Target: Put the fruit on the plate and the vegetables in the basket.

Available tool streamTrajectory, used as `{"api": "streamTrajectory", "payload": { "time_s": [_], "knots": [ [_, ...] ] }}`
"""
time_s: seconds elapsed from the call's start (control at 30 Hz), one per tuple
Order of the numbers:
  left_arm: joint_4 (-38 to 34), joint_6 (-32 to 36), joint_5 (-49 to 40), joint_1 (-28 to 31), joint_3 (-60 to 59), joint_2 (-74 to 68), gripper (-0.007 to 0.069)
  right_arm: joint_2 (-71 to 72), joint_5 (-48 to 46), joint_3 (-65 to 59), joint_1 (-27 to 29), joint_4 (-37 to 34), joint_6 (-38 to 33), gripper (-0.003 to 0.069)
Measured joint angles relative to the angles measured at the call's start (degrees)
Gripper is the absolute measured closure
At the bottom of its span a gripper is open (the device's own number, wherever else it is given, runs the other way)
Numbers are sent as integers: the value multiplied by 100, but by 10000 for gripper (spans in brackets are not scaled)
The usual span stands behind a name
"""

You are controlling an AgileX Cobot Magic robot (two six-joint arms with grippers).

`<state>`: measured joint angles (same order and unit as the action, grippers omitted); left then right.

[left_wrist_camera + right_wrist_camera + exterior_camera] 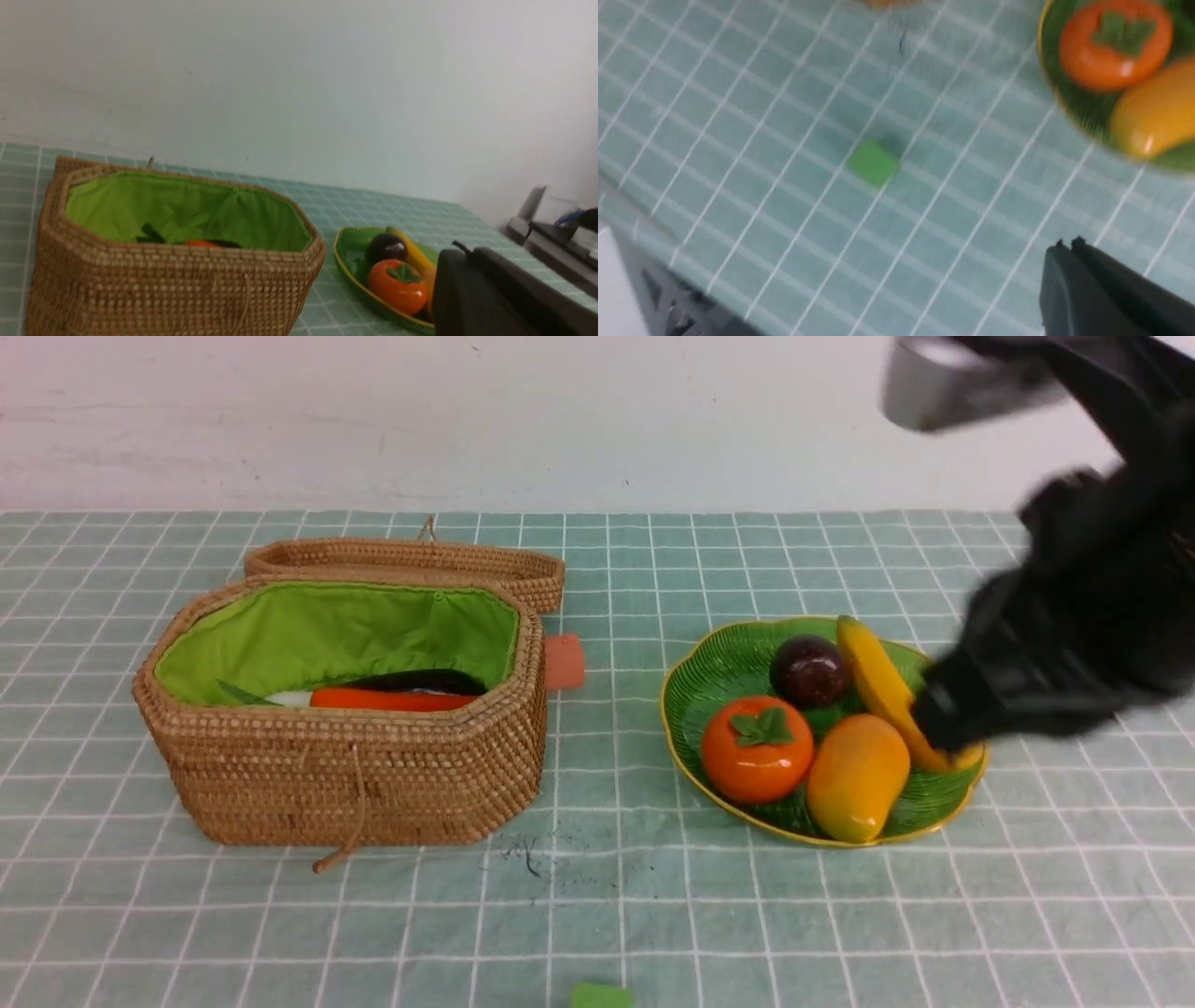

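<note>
The green plate (709, 663) holds the fruit: a persimmon (756, 749), a mango (857, 777), a mangosteen (808, 669) and a banana (878, 686). In the open wicker basket (355, 775) lie the vegetables: a carrot (392, 699), an eggplant (420, 679) and a white radish (288, 698). My right gripper (934, 721) is blurred above the plate's right edge, in front of the banana. In the right wrist view the right gripper (1068, 242) is shut and empty. My left gripper (462, 249) is shut and empty too, and looks across at the basket (177, 289) and plate (348, 252).
The basket's lid (411, 565) lies open behind it. A small orange-pink block (564, 661) sits behind the basket's right end. A green block (600, 995) lies on the cloth, well in from the near table edge. Dark smudges (527, 854) mark the checked cloth.
</note>
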<state>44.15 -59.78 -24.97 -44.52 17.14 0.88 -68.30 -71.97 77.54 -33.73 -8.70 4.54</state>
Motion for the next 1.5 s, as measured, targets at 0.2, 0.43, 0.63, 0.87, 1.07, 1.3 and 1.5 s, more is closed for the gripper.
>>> {"api": "streamTrajectory", "payload": {
  "time_s": [0.2, 0.43, 0.63, 0.87, 1.07, 1.3, 1.5],
  "knots": [
    [13, 0, -49, 0, -233, 0, 637, 1200, -15, -1329, 0, 8, 582, 669],
    [13, 0, -361, 0, -292, -5, 637, 2520, -42, -1949, 0, 1, 738, 666],
    [13, 0, -512, 0, -296, -5, 637, 3073, -60, -1958, 7, 1, 744, 665],
    [13, 0, -689, 0, -296, -5, 634, 3555, -26, -2072, 1279, 110, 709, 662],
    [13, 0, -757, 0, -296, -5, 629, 4961, 2168, -3863, 2642, 434, -413, 661],
    [13, 0, -764, 0, -296, -5, 625, 6634, 5022, -7155, 3419, 343, -998, 661],
    [13, 0, -763, 0, -296, -5, 620, 6892, 5009, -7849, 3532, 323, -1020, 660]
  ]
}}
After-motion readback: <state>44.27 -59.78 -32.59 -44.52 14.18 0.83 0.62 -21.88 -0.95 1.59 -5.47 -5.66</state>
